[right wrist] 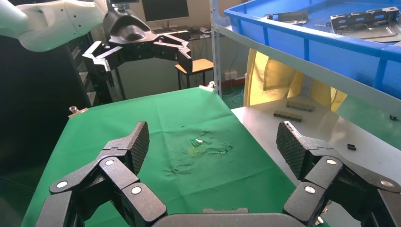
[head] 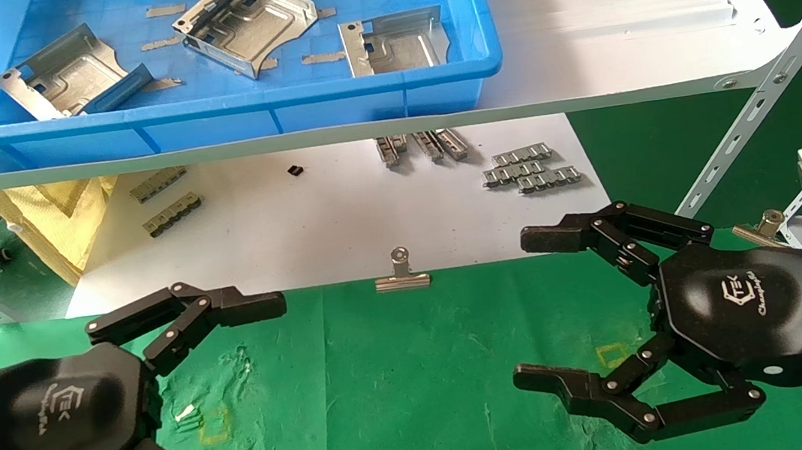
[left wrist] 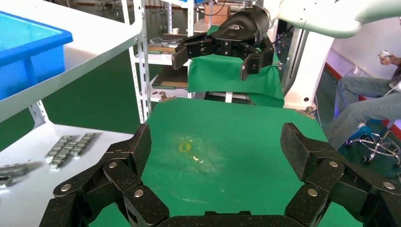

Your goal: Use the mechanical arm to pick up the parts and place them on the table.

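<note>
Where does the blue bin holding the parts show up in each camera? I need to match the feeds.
Head view: blue bin across the top, on the white shelf.
Left wrist view: one corner at the picture's edge.
Right wrist view: its long wall.
Shared landmark: green table.

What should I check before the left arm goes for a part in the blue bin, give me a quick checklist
1. Left gripper open and holding nothing: ok.
2. Parts reachable in the blue bin: ok, three metal parts lie there unstacked.
3. Drop zone on the green table free: ok, only binder clips at its edges and a few small pale spots on the cloth.
4. Right gripper out of the way: ok, open over the table's right side.
5. Path upward: cannot tell; the bin sits on a white shelf above the table.
</note>
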Available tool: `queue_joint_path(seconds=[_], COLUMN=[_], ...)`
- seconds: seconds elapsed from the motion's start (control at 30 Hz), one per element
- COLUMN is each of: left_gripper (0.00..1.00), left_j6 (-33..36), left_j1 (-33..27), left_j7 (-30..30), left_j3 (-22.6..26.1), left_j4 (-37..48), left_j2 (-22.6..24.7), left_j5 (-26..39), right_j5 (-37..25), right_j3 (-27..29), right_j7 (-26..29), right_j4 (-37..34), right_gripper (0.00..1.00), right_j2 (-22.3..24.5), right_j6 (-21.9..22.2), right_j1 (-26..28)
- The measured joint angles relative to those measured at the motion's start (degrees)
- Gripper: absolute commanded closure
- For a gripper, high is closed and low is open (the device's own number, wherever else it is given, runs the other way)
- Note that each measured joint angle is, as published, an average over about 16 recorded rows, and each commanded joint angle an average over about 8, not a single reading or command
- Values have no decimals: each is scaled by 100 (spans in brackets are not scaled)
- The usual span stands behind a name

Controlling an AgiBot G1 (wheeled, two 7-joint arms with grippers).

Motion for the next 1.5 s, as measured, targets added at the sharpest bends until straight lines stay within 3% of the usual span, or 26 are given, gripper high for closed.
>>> queue_joint_path(seconds=[0.7, 0.73, 0.97, 1.0, 1.5], left_gripper=[0, 0, 0, 0, 0], left_j6=[0, 0, 0, 0, 0], left_j1=[0, 0, 0, 0, 0], left_j7=[0, 0, 0, 0, 0], left_j3=[0, 0, 0, 0, 0], left_j4=[0, 0, 0, 0, 0], left_j2=[0, 0, 0, 0, 0], left_j5=[0, 0, 0, 0, 0], right_j5=[0, 0, 0, 0, 0], right_j3=[0, 0, 0, 0, 0], right_j7=[0, 0, 0, 0, 0], right_j4=[0, 0, 0, 0, 0], right_gripper=[0, 9, 96, 100, 100], right_j2=[0, 0, 0, 0, 0], right_j6=[0, 0, 0, 0, 0], right_j1=[0, 0, 0, 0, 0])
